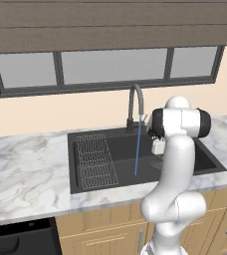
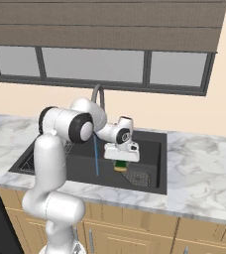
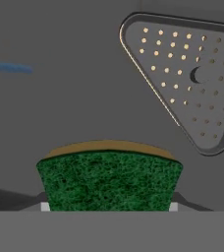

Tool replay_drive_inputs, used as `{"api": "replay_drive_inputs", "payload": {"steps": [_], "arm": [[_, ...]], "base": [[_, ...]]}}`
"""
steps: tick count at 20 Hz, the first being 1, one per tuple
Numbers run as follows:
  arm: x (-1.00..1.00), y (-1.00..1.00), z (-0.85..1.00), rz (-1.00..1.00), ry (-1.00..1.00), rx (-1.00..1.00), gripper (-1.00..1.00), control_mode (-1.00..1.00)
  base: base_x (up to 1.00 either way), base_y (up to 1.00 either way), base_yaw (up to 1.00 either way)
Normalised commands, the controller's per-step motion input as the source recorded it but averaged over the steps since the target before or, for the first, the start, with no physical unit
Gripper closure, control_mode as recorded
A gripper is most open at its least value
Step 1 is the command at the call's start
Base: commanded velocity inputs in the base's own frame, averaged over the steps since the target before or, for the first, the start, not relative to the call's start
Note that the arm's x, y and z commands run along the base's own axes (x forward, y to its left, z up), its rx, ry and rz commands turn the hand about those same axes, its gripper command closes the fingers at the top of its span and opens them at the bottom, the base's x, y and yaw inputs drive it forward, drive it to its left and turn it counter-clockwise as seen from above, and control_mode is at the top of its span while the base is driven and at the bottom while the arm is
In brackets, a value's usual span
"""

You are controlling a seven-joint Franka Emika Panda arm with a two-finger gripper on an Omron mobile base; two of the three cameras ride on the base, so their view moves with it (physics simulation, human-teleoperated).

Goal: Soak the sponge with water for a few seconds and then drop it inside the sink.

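Sink (image 2: 149, 186) first: a black basin in the marble counter (image 1: 26, 169), wire rack (image 1: 96, 160) at its nine o'clock side, drain plate (image 3: 192, 78) at two o'clock from the hand. Water (image 2: 95, 156) falls in a thin blue line from the faucet (image 1: 136, 104). Gripper (image 2: 121, 161), closed on the sponge (image 2: 120, 165), hangs above the basin beside the stream. Judgement: slide the sponge sideways into the stream, keep the grip firm, and hold level.

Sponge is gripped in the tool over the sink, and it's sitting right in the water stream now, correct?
Not quite. The tool does grip the sponge over the sink, but the right base view shows the water falling beside it, apart from the sponge.
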Motion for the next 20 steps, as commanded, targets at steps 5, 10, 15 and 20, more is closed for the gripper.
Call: {"api": "replay_drive_inputs", "payload": {"steps": [5,10,15,20], "arm": [[0.42,-0.18,-0.30,0.00,0.00,0.00,1.00,-1.00],[0.46,-0.16,-0.38,0.00,0.00,0.00,1.00,-1.00],[0.47,-0.09,-0.35,0.00,0.00,0.00,1.00,-1.00],[0.46,-0.09,-0.33,0.00,0.00,0.00,1.00,-1.00]], "base": [[0.00,0.00,0.00],[0.00,0.00,0.00],[0.00,0.00,0.00],[0.00,0.00,0.00]]}}
